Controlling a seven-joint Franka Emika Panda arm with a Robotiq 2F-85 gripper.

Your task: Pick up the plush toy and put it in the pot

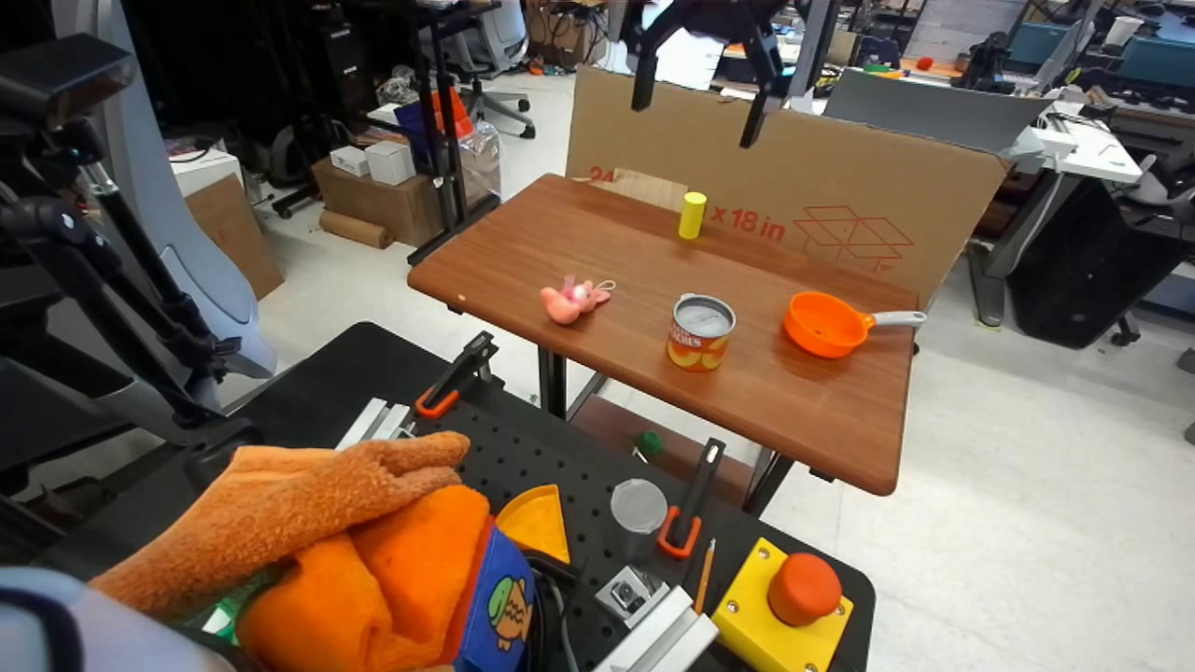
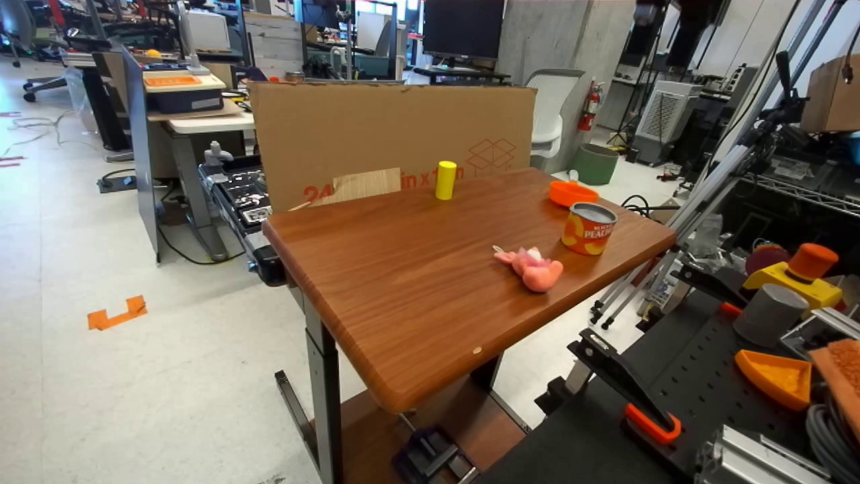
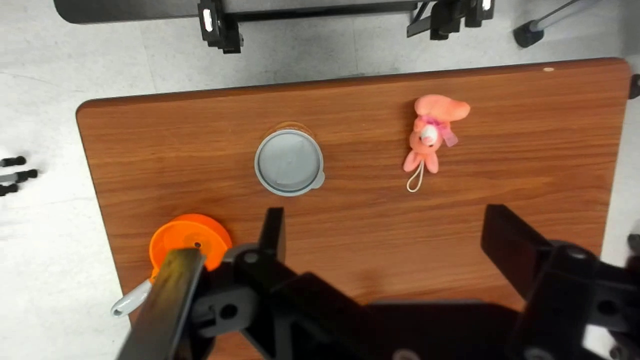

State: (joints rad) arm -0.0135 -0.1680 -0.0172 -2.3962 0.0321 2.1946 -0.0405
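Remotely, I am holding the gripper [image 3: 384, 212] over the table [image 3: 195, 150], its jaws standing wide apart and empty, while the toy [image 3: 426, 140] is lying on that table, toward the wrist view's top from them, its long axis running roughly square to their closing line.

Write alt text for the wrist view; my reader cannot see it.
A salmon plush animal lies on a brown table, pictured right of a gray-lidded can and a partly hidden orange saucepan. The jaws stand open and empty in the foreground.
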